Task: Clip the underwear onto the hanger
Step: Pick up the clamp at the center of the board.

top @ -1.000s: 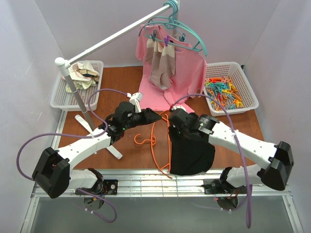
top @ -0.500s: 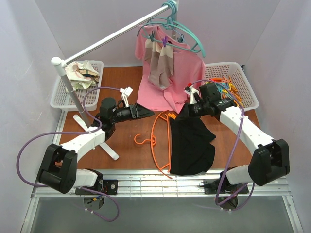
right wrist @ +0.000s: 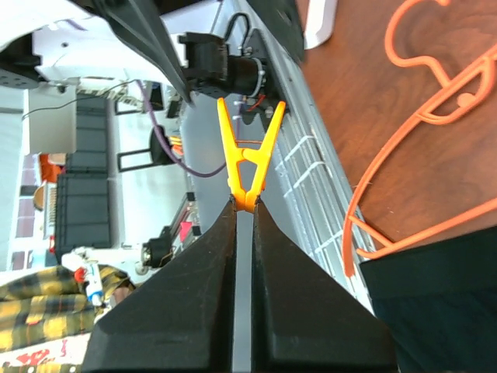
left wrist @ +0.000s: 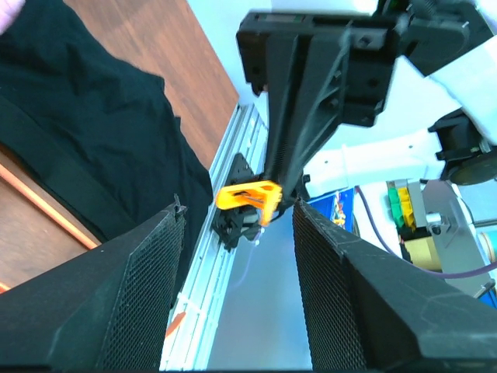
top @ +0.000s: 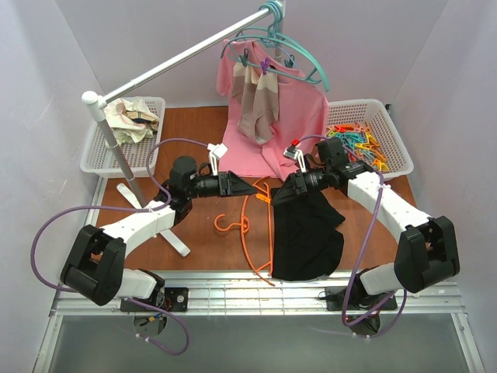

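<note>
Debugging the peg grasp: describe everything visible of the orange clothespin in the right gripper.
The orange clothespin looks like glossy yellow-orange plastic, with two arms splayed in a V and what seems to be a thin wire spring across the middle. Its narrow end is pinched in the shut right gripper, and the splayed end points away from it. It is held in the air between the fingers of the open left gripper, touching neither, close to the top corner of the underwear.

Pale walls [top: 46, 70], wooden tabletop [top: 206, 128]
</note>
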Available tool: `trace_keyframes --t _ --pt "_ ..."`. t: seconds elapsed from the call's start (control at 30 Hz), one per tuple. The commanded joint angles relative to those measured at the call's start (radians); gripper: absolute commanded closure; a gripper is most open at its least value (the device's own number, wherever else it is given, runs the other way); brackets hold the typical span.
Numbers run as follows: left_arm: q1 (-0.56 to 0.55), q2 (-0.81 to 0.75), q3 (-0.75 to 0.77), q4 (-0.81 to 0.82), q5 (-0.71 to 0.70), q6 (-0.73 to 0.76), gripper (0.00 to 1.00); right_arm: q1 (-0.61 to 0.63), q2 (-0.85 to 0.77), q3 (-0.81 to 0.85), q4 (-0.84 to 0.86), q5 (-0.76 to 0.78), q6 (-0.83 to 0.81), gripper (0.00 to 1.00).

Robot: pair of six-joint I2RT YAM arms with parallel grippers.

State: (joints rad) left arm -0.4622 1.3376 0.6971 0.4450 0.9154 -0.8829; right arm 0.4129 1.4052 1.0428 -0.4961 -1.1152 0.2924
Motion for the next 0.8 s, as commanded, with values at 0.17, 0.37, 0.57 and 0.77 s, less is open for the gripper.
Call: trace_keyframes --t 0.17,0.37,0.57,0.77 --pt "-0.075 0.018 0.038 -0.031 -0.070 0.021 0.50 0.000 0.015 -0.012 0.083 -0.127 0.022 0.99" --pt "-0.112 0.046 0.048 0.017 -0.081 -0.002 0.50 0.000 0.021 -0.027 0.087 -0.147 0.005 0.99" --pt "-0.134 0.063 0.056 0.032 -0.092 -0.013 0.59 0.000 0.031 -0.029 0.088 -0.150 -0.010 0.99" --pt "-0.148 0.066 0.058 0.032 -0.096 -0.019 0.64 -0.006 0.041 -0.026 0.093 -0.135 -0.027 0.99"
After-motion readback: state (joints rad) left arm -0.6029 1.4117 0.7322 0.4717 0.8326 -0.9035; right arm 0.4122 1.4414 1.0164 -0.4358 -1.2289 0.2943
